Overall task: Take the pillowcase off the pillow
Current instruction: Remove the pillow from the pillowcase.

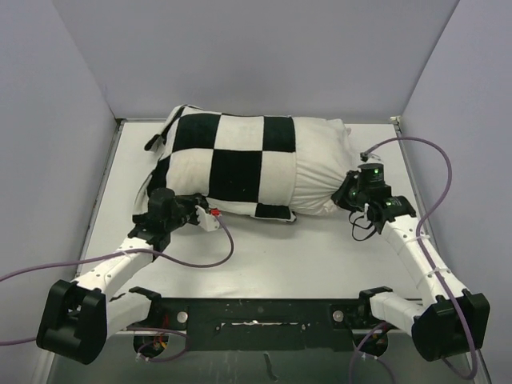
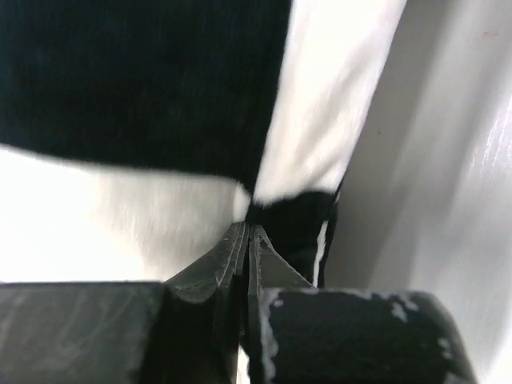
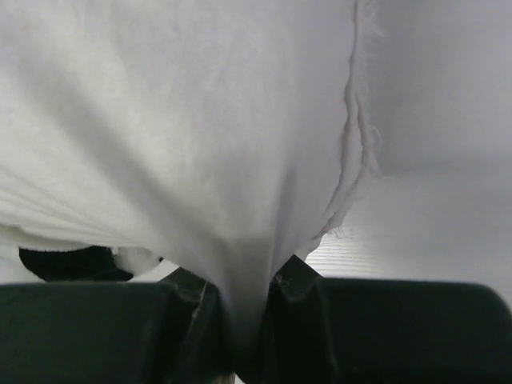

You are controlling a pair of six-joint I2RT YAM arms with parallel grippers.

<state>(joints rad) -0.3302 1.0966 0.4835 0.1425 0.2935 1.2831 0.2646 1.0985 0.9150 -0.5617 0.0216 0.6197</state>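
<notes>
I'm gripping both ends.
My left claw is pinching tight an edge of the limp black-and-white checkered fabric pillowcase; right claw is bunching a soft corner of the plump white pillow.

I am viewing a white bench that is sitting inside a three-sided enclosure. A plain pale grey back wall is rising behind it, while a matching left wall and right wall are closing in the sides. Soft, even light is leaving only faint shadows on the bench top.
</notes>
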